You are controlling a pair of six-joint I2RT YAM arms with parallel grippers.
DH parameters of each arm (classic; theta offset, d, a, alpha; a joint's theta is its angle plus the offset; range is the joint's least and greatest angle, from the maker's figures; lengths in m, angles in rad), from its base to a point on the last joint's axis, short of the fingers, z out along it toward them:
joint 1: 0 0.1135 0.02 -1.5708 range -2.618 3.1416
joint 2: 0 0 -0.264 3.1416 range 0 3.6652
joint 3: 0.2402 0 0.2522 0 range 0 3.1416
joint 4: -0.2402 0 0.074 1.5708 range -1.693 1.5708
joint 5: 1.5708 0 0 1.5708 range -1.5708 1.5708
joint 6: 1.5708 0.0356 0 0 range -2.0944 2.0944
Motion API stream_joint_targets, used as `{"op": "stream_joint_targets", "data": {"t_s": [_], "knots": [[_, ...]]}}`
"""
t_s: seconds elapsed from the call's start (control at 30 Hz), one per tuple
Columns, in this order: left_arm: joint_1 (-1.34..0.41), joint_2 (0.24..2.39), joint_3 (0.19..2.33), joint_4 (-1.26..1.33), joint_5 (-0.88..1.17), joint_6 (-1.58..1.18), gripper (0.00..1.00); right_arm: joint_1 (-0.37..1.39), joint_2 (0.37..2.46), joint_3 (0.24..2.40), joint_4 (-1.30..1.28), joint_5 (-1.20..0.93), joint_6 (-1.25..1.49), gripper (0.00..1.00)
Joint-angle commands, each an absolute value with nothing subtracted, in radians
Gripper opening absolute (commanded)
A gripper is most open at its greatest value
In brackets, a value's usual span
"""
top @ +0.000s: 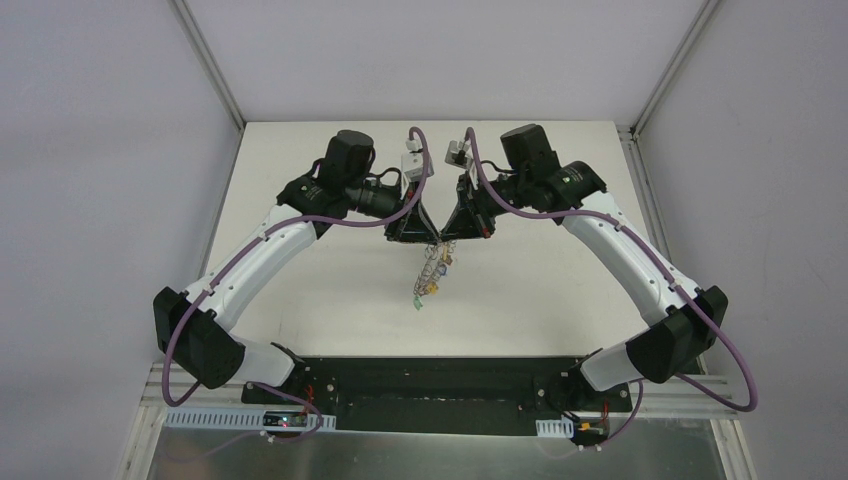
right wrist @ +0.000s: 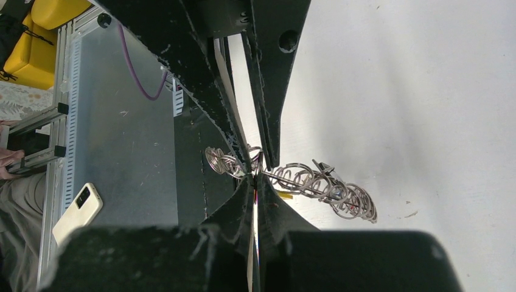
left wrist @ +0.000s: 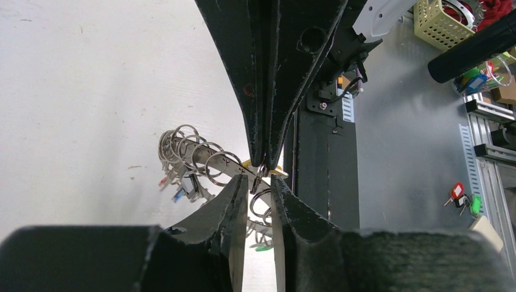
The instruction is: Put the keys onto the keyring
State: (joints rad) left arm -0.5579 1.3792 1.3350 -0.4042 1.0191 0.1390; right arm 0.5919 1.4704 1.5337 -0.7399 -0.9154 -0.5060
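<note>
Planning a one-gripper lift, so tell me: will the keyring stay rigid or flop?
The keyring probably stays rigid: it holds a straight line out from the right gripper. Its wire loops and keys likely swing loosely. Thin bare metal may slip or pivot in a pinch.

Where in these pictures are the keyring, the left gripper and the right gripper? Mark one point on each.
keyring [left wrist: 196, 153]: left wrist view, on its flat grey band.
left gripper [left wrist: 258, 185]: left wrist view, midway between its two fingertips.
right gripper [right wrist: 255, 179]: right wrist view, midway between its shut fingertips.
</note>
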Motion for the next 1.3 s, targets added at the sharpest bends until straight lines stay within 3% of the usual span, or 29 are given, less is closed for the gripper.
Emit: {"op": "stream_joint_targets", "data": {"t_s": [0.0,0.13,0.4,0.57,0.8,1.07,1.27], "knots": [[-0.568,1.378,1.375,-0.397,1.031,0.166,0.14,0.597,1.463,1.567,-0.712,-0.953,-0.508,0.0],[-0.568,1.379,1.382,-0.401,1.032,0.167,0.01,0.597,1.464,1.562,-0.714,-0.953,-0.511,0.0],[-0.567,1.345,1.359,-0.379,1.013,0.14,0.0,0.585,1.452,1.552,-0.693,-0.949,-0.499,0.01],[-0.559,1.312,1.32,-0.257,1.035,0.01,0.0,0.504,1.421,1.509,-0.595,-1.044,-0.392,0.26],[-0.541,1.299,1.258,-0.044,1.067,-0.182,0.0,0.423,1.376,1.417,-0.463,-1.133,-0.283,0.42],[-0.535,1.304,1.243,0.034,1.075,-0.243,0.0,0.396,1.358,1.336,-0.351,-1.237,-0.201,0.45],[-0.531,1.306,1.235,0.064,1.078,-0.264,0.0,0.397,1.367,1.289,-0.236,-1.283,-0.113,0.38]]}}
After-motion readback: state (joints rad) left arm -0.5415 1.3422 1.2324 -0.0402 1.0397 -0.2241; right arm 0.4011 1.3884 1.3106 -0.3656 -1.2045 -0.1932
